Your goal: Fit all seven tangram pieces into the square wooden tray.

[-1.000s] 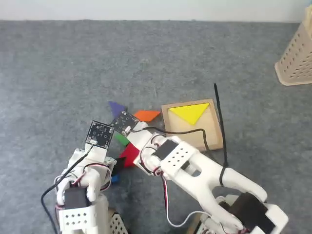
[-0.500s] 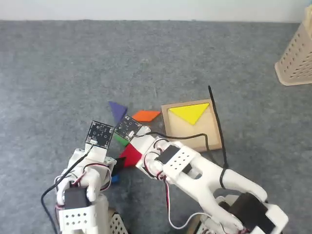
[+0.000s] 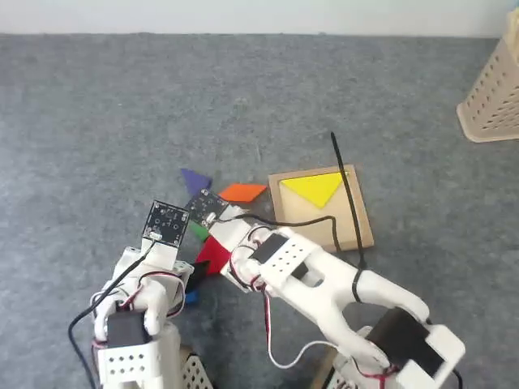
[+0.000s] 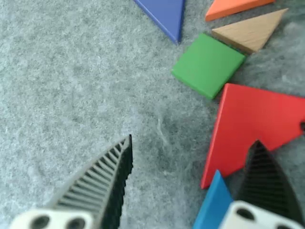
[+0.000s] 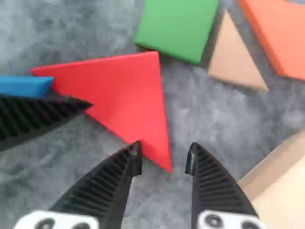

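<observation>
You have one piece home: the yellow triangle [image 3: 315, 188] lies in the tray [image 3: 304, 215]. Six wait on the counter beside it: the purple triangle [image 4: 164, 14], orange piece [image 4: 233, 7], green square [image 4: 208, 64], wooden triangle [image 4: 252, 33], red triangle [image 5: 128, 95] and blue piece [image 4: 214, 205]. Your right gripper [image 5: 163, 155] has its fingers narrowly apart astride the red triangle's corner, seemingly not yet gripping. Your left gripper [image 4: 193, 143] gapes wide nearby.

green square [image 3: 199, 231] mostly under right arm [image 3: 285, 263], blue piece [image 4: 213, 208] cut by edge
</observation>
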Motion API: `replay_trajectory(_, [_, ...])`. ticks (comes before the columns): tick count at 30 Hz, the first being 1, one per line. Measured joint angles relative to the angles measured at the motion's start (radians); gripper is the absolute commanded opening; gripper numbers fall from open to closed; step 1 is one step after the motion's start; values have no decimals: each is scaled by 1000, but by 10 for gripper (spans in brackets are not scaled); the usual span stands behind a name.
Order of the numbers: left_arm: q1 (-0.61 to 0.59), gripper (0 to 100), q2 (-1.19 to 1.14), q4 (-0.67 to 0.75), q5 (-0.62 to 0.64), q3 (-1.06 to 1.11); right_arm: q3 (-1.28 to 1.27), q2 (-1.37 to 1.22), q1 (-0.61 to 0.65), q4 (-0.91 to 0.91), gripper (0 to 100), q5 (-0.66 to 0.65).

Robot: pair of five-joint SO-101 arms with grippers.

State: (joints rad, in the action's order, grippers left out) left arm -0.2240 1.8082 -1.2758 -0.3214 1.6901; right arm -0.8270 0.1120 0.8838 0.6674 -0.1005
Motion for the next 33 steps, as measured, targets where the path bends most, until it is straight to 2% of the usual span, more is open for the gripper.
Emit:
replay_trajectory(7, [0,353,0,0,0,0,21,-9,-130,25,165,23])
replay_trajectory(15, [0,353,0,0,0,0,29,-11,-199,25,165,49])
replay_trajectory(23, [0,353,0,0,0,0,66,17,-170,109,166,97])
replay_trajectory(29, [0,353,0,0,0,0,66,29,-78,104,166,98])
replay_trajectory(33, [0,353,0,0,0,0,68,-48,-68,68,166,98])
